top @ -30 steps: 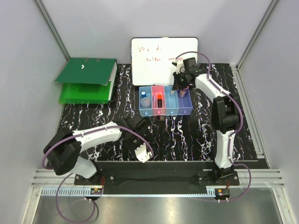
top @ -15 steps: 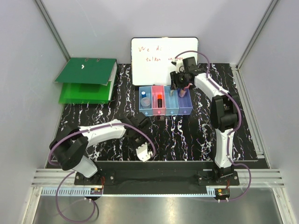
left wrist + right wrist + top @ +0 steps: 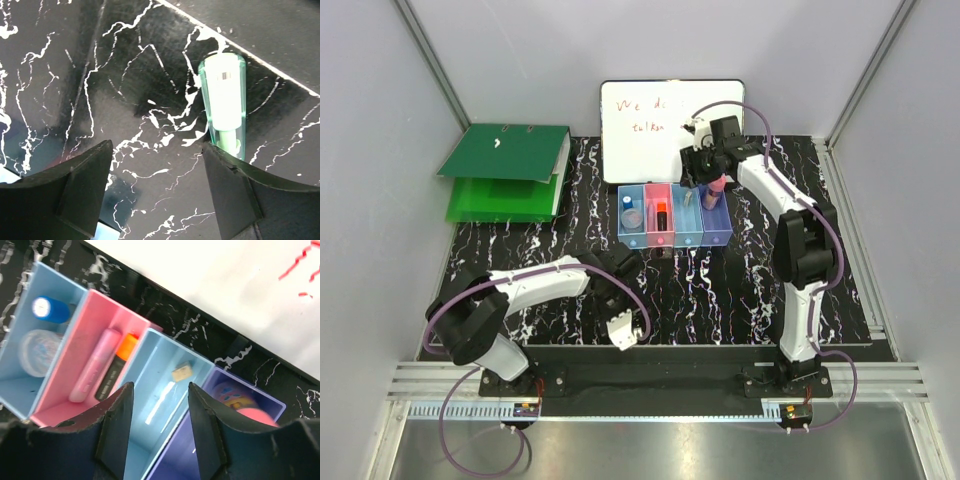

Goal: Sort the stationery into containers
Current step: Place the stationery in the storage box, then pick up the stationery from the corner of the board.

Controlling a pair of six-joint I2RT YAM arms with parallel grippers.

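The black marbled surface (image 3: 740, 290) carries a whiteboard (image 3: 660, 105) at the rear, with a row of four joined bins (image 3: 690, 241) in front of it. The right claw (image 3: 159, 395) hangs above the bins, fingers spread wide, gripping nothing. The left claw (image 3: 157, 150) hangs low near the front edge, fingers wide apart and empty. The green piece (image 3: 223, 100) lies flat just beside one fingertip. The end blue bin holds the bottle (image 3: 50, 310), the pink bin the lilac stick (image 3: 95, 365) and orange piece (image 3: 119, 365), the next blue bin the block (image 3: 181, 372), and the purple bin the pink tube (image 3: 255, 416).
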